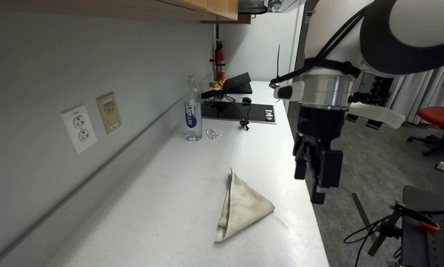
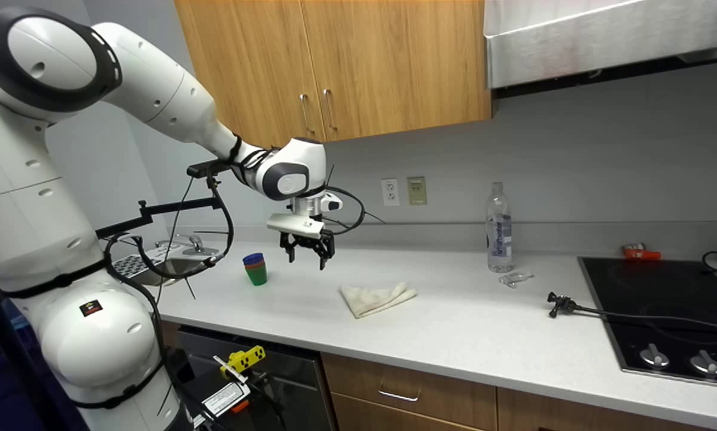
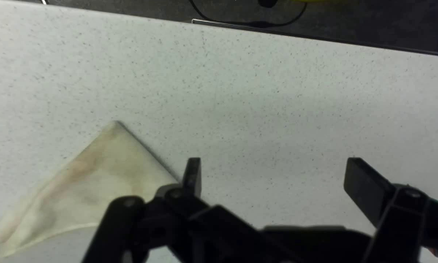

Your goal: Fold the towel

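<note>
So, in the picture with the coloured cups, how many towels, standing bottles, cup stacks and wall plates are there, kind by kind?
Towel: 1
Standing bottle: 1
Cup stack, blue, reddish and green: 1
White wall plate and tan wall plate: 2
Total: 5

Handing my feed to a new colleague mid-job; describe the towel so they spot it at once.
In an exterior view, find the long white counter beneath the wooden wall cabinets. On it, between the stack of coloured cups and the clear bottle, lies the towel. Unlike those two standing neighbours, it is a low, soft, cream cloth, creased and roughly triangular.
</note>
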Action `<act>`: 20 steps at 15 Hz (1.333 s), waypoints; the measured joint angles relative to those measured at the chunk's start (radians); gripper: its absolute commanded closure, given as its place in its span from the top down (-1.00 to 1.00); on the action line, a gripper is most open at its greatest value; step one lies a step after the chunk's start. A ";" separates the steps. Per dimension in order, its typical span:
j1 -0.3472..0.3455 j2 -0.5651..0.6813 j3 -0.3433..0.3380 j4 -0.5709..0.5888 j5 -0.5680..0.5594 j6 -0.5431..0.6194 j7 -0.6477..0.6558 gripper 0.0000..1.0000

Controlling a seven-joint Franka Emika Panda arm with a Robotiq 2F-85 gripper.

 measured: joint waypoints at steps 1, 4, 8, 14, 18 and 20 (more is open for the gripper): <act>0.002 0.021 0.016 0.014 -0.004 0.000 -0.010 1.00; 0.003 0.065 0.045 0.047 -0.013 0.000 -0.024 1.00; 0.003 0.074 0.046 0.057 -0.019 0.000 -0.027 1.00; 0.000 0.095 0.053 0.058 -0.108 0.074 -0.001 1.00; 0.002 0.178 0.086 0.058 -0.263 0.220 0.053 1.00; 0.004 0.230 0.101 0.060 -0.348 0.308 0.095 1.00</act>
